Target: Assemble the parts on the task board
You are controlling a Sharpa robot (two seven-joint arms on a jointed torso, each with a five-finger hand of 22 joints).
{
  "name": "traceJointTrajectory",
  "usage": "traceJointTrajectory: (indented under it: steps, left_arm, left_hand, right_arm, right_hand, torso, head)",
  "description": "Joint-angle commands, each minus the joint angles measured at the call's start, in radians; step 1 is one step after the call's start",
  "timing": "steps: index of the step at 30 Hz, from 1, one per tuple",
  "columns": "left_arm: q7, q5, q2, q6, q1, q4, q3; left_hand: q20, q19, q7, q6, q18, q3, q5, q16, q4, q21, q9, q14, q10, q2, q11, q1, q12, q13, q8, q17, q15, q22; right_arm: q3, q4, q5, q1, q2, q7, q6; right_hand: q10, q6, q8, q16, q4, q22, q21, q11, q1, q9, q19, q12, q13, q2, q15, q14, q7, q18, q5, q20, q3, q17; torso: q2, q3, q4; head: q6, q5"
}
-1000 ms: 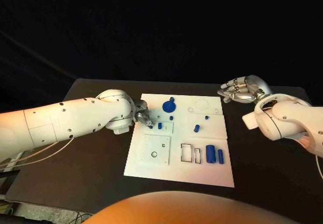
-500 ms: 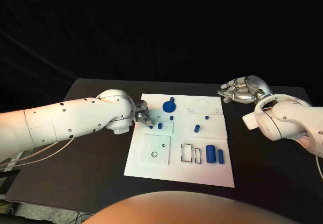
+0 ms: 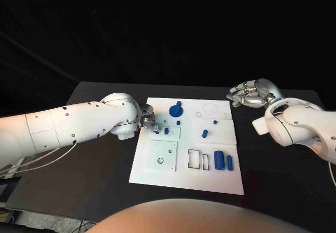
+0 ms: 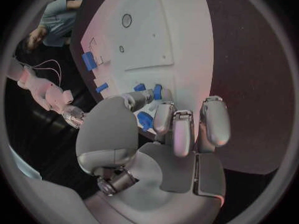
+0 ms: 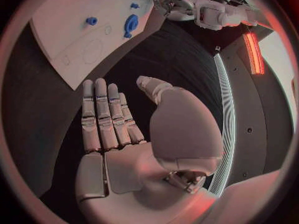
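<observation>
The task board (image 3: 188, 172) lies flat in the middle of the black counter (image 3: 84, 165), its long side running from near to far. Small blue parts sit on it: a rounded piece with a knob (image 3: 176, 110) near the far edge, a short peg (image 3: 166, 130) left of centre, another short peg (image 3: 204, 133) right of centre, and 2 cylinders lying on their sides beside the rectangular slots on the near right.

The left hand (image 3: 147, 120) hovers over the board's left edge, just beside the left peg. In the left wrist view its fingers (image 4: 177, 129) curl down towards the board and a small blue part (image 4: 145, 120) sits between the thumb and the fingertips, so it appears to pinch that piece, though the contact itself is partly hidden.

The right hand (image 3: 250, 94) hovers off the board's far right corner, above the bare counter; the right wrist view shows its fingers (image 5: 102, 115) straight and side by side, holding nothing.

The step in hand looks like seating a small blue part into a socket on the board's left half. The next move probably calls for lining the piece up squarely over its hole and pressing straight down without skewing it, while the board stays put.
</observation>
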Motion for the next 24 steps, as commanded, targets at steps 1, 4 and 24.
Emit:
traceJointTrajectory:
  steps: [1,4,24]
  left_arm:
    - [-0.013,0.007,0.002,0.043,-0.002,-0.001,-0.001]
    - [-0.014,0.009,0.003,0.046,-0.002,-0.002,-0.001]
    - [-0.014,0.014,0.010,0.037,-0.002,-0.023,-0.001]
  left_hand:
    - [-0.007,0.004,-0.030,0.033,-0.001,-0.019,-0.005,0.004,0.012,-0.004,0.130,0.104,0.004,-0.003,-0.006,-0.020,-0.007,-0.002,-0.007,0.263,-0.006,0.150]
    - [-0.007,0.004,-0.031,0.034,-0.002,-0.028,-0.005,0.004,0.017,-0.005,0.128,0.104,0.003,-0.006,-0.006,-0.030,-0.007,-0.003,-0.008,0.263,-0.007,0.151]
    - [-0.009,0.006,-0.032,0.039,-0.002,-0.079,-0.009,0.004,0.053,-0.007,0.120,0.104,0.002,-0.012,-0.007,-0.071,-0.009,-0.007,-0.010,0.263,-0.008,0.154]
  right_arm:
    - [0.000,0.000,-0.011,-0.001,0.001,0.004,0.015]
    - [0.000,-0.001,-0.011,-0.001,0.001,0.003,0.016]
    - [0.000,0.001,-0.011,-0.002,0.002,0.003,0.017]
  right_hand:
    - [-0.004,-0.008,0.007,-0.003,-0.007,-0.001,-0.005,0.004,-0.009,-0.002,0.001,-0.006,-0.001,-0.001,0.003,-0.004,0.027,0.010,0.003,0.009,0.001,-0.001]
    - [-0.004,-0.008,0.007,-0.004,-0.007,-0.003,-0.006,0.004,-0.010,-0.002,0.000,-0.006,-0.002,-0.001,0.004,-0.006,0.027,0.010,0.002,0.009,0.000,-0.002]
    - [-0.005,-0.009,0.007,-0.011,-0.007,-0.010,-0.012,0.006,-0.017,-0.003,-0.001,-0.005,-0.007,-0.001,0.006,-0.009,0.029,0.010,0.001,0.011,-0.006,-0.004]
  torso:
    - [0.000,-0.0002,0.0000]
    - [0.000,-0.0002,-0.0003]
    - [0.000,-0.0003,-0.0003]
  head:
    - [0.000,0.000]
    - [0.000,0.000]
    - [0.000,-0.002]
